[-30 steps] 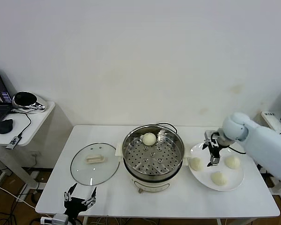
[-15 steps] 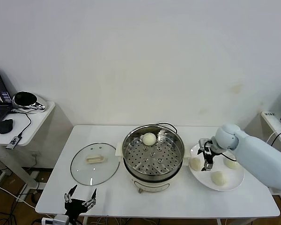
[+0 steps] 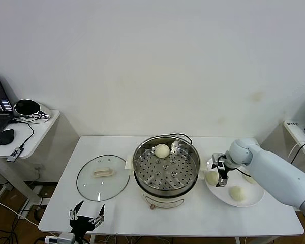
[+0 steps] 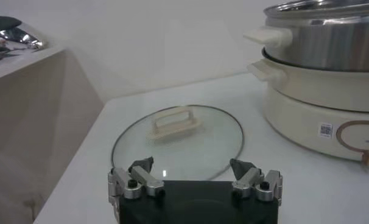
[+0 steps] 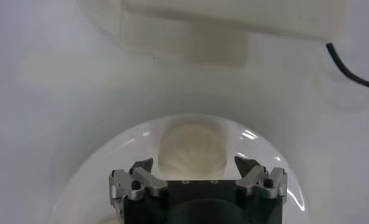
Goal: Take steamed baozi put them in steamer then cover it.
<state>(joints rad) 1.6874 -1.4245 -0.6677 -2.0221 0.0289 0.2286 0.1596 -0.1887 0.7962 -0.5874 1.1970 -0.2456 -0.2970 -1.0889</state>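
Head view: white table [image 3: 117, 203] against plain wall; steamer [image 3: 166, 170] centre holds one baozi [image 3: 162, 150] at 12 o'clock; cover [image 3: 102, 177] at 9 o'clock; right gripper [image 3: 221, 173], spread empty, over plate [image 3: 249, 201]. Left wrist view: left gripper [image 4: 195, 180] wide, empty, near cover. Right wrist view: bun [image 5: 192, 151] between jaws, ungripped.

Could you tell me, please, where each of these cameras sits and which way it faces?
Head view: on the robot's head, looking forward and down at the white table; both arms show.
Left wrist view: on the left arm, low at the table's near edge, facing the cover and steamer; the open left gripper shows.
Right wrist view: on the right arm, above the plate, facing one baozi; the open right gripper shows.
Shared: head and left wrist views both show cover and steamer.
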